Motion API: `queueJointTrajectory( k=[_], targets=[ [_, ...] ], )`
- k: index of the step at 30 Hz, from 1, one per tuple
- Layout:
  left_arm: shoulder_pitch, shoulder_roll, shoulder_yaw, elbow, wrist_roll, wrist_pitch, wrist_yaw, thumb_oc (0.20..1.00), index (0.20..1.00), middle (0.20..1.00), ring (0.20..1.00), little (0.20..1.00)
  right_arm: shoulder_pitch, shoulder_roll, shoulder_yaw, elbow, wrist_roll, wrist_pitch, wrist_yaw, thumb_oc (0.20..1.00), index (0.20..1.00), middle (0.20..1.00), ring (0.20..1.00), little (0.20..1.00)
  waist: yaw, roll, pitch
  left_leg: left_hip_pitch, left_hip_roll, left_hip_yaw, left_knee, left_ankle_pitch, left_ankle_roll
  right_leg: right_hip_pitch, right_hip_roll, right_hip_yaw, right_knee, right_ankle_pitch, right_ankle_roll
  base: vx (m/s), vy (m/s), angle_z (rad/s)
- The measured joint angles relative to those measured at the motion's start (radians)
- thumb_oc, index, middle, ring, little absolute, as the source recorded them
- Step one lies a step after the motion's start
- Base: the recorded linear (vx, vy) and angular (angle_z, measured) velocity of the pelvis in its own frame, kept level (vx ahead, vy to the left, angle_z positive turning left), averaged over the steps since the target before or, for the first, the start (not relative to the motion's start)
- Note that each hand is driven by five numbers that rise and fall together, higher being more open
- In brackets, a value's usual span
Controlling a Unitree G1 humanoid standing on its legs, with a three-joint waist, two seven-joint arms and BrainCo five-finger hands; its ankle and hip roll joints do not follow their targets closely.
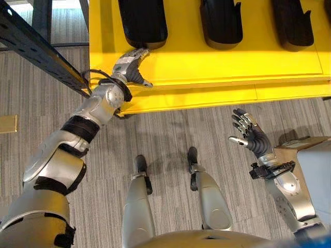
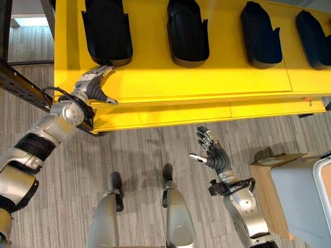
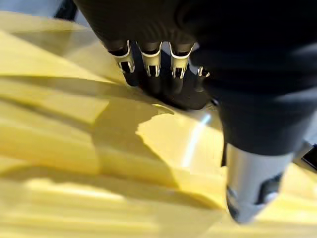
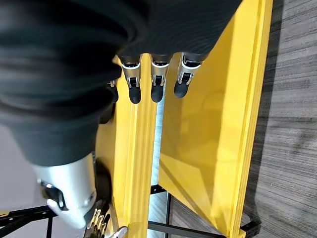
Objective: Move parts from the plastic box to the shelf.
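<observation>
From the left eye view, I see a big yellow shelf [image 1: 217, 67] across the top. Black parts lie on it in a row. The nearest black part [image 1: 142, 23] is at the left end. The robot's left hand [image 1: 132, 66] reaches up onto the shelf, just below that part. Its fingers are stretched out and hold nothing. The fingertips are very near the part's lower edge; I cannot tell if they touch it. The right hand [image 1: 252, 135] is lower down, over the grey striped floor [image 1: 170, 129]. It is spread wide with nothing in it.

From the right eye view, I can count four black parts on the shelf. The second part [image 2: 187, 32], the third part [image 2: 260, 35] and the fourth part [image 2: 313, 32] sit side by side with gaps between them. A brown cardboard box [image 2: 269, 194] stands on the floor at the right, near the right arm. A pale grey plastic box [image 2: 302, 199] is right beside it. I cannot see what is in it.

From the left wrist view, the fingers [image 3: 151, 64] point at a dark part on the shiny yellow board.

From the right wrist view, the straight fingers [image 4: 157, 74] point toward the yellow shelf and grip nothing.
</observation>
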Motion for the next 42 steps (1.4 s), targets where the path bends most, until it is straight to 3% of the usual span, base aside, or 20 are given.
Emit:
queueJointTrajectory(
  k=[5, 6, 8, 11, 17, 21, 22, 24, 26, 29, 34, 36, 42],
  targets=[
    [0.226, -0.019, 0.136, -0.157, 0.001, -0.028, -0.006, 1.0, 1.0, 1.0, 1.0, 1.0, -0.005, 0.013, -0.026, 0.007, -0.003, 0.004, -0.017, 1.0, 1.0, 1.0, 1.0, 1.0, 0.013, 0.005, 0.005, 0.026, -0.001, 0.006, -0.005, -0.004, 0.002, 0.013, -0.002, 0.001, 0.011, -0.012, -0.003, 0.0, 0.005, -0.02],
    [0.292, -0.032, 0.206, -0.217, 0.0, -0.029, -0.026, 1.0, 1.0, 1.0, 1.0, 1.0, -0.009, 0.012, -0.034, 0.004, -0.008, 0.006, -0.017, 1.0, 1.0, 1.0, 1.0, 1.0, 0.006, 0.008, 0.007, 0.04, 0.0, 0.008, -0.006, -0.01, 0.002, 0.02, -0.003, 0.003, 0.018, -0.021, -0.003, 0.0, 0.012, 0.04],
    [0.342, -0.038, 0.227, -0.253, 0.001, -0.037, -0.039, 1.0, 1.0, 1.0, 1.0, 1.0, -0.009, 0.011, -0.05, 0.008, -0.013, 0.009, -0.018, 1.0, 1.0, 1.0, 1.0, 1.0, 0.03, 0.028, 0.019, 0.05, 0.0, 0.003, -0.011, -0.014, 0.0, 0.029, -0.004, 0.0, 0.03, -0.042, -0.007, 0.01, 0.025, 0.04],
    [0.505, -0.048, 0.343, -0.384, -0.008, -0.048, -0.059, 1.0, 1.0, 1.0, 1.0, 1.0, -0.014, 0.011, -0.067, 0.007, -0.034, 0.012, -0.019, 1.0, 1.0, 1.0, 1.0, 1.0, 0.023, 0.038, 0.026, 0.052, 0.0, 0.005, -0.01, -0.019, 0.001, 0.03, -0.004, 0.0, 0.032, -0.043, -0.006, 0.0, 0.011, 0.0],
    [0.601, -0.069, 0.367, -0.435, -0.241, -0.082, -0.095, 1.0, 1.0, 1.0, 1.0, 1.0, -0.049, 0.011, -0.072, 0.007, -0.039, 0.022, -0.02, 1.0, 1.0, 1.0, 1.0, 1.0, 0.041, 0.043, 0.028, 0.085, -0.001, 0.006, -0.018, -0.02, 0.0, 0.055, -0.005, -0.001, 0.032, -0.049, -0.004, 0.01, 0.0, 0.0],
    [0.729, -0.16, 0.352, -0.426, -0.529, -0.1, -0.156, 1.0, 1.0, 1.0, 1.0, 1.0, -0.06, 0.013, -0.065, 0.026, -0.037, 0.02, -0.026, 1.0, 1.0, 1.0, 1.0, 1.0, 0.061, 0.046, 0.027, 0.158, -0.001, 0.009, -0.065, -0.022, -0.001, 0.115, -0.005, -0.003, 0.018, -0.065, -0.009, 0.1, -0.022, 0.01],
    [0.766, -0.217, 0.351, -0.417, -0.638, -0.1, -0.157, 1.0, 1.0, 1.0, 1.0, 1.0, -0.066, 0.014, -0.045, 0.062, -0.036, 0.02, -0.035, 1.0, 1.0, 1.0, 1.0, 1.0, 0.064, 0.046, 0.027, 0.205, -0.005, 0.008, -0.097, -0.01, -0.009, 0.165, -0.005, -0.008, -0.013, -0.055, -0.001, 0.09, -0.022, 0.11],
    [0.828, -0.255, 0.315, -0.417, -0.711, -0.104, -0.169, 1.0, 1.0, 1.0, 1.0, 1.0, -0.045, 0.013, -0.028, 0.073, -0.036, 0.015, -0.038, 1.0, 1.0, 1.0, 1.0, 1.0, 0.067, 0.052, 0.018, 0.257, -0.005, 0.001, -0.122, -0.009, -0.01, 0.223, -0.002, -0.022, -0.038, -0.059, -0.005, 0.09, -0.036, 0.14],
    [0.909, -0.317, 0.322, -0.406, -0.823, -0.107, -0.183, 1.0, 1.0, 1.0, 1.0, 1.0, -0.037, 0.034, -0.026, 0.085, -0.036, 0.013, -0.056, 1.0, 1.0, 1.0, 1.0, 1.0, 0.079, 0.056, 0.001, 0.368, -0.014, -0.005, -0.229, 0.032, -0.02, 0.336, -0.001, -0.051, -0.134, -0.029, -0.001, 0.07, -0.024, 0.18],
    [0.994, -0.331, 0.311, -0.405, -0.875, -0.114, -0.199, 1.0, 1.0, 1.0, 1.0, 1.0, -0.022, 0.052, -0.023, 0.092, -0.037, 0.01, -0.06, 1.0, 1.0, 1.0, 1.0, 1.0, 0.092, 0.066, -0.075, 0.401, -0.011, -0.007, -0.275, 0.04, -0.026, 0.363, 0.006, -0.057, -0.162, -0.033, -0.006, 0.07, -0.036, 0.05],
    [1.022, -0.332, 0.315, -0.405, -0.936, -0.116, -0.221, 1.0, 1.0, 1.0, 1.0, 1.0, -0.021, 0.053, -0.015, 0.133, -0.037, 0.009, -0.06, 1.0, 1.0, 1.0, 1.0, 1.0, 0.091, 0.068, -0.141, 0.52, -0.012, -0.003, -0.413, 0.092, -0.035, 0.454, 0.015, -0.072, -0.238, -0.02, -0.002, 0.06, -0.024, 0.02],
    [1.027, -0.331, 0.314, -0.408, -0.93, -0.117, -0.223, 1.0, 1.0, 1.0, 1.0, 1.0, 0.014, 0.058, 0.017, 0.166, -0.036, 0.011, -0.061, 1.0, 1.0, 1.0, 1.0, 1.0, 0.089, 0.07, -0.211, 0.581, -0.005, 0.006, -0.493, 0.12, -0.043, 0.498, 0.029, -0.075, -0.286, -0.007, -0.002, 0.05, -0.019, -0.08],
    [1.041, -0.375, 0.321, -0.404, -0.929, -0.12, -0.221, 1.0, 1.0, 1.0, 1.0, 1.0, 0.013, 0.074, 0.035, 0.166, -0.035, 0.014, -0.06, 1.0, 1.0, 1.0, 1.0, 1.0, 0.088, 0.069, -0.245, 0.592, 0.001, 0.019, -0.497, 0.12, -0.044, 0.504, 0.034, -0.067, -0.286, -0.006, -0.003, 0.01, -0.004, -0.04]
  ],
)
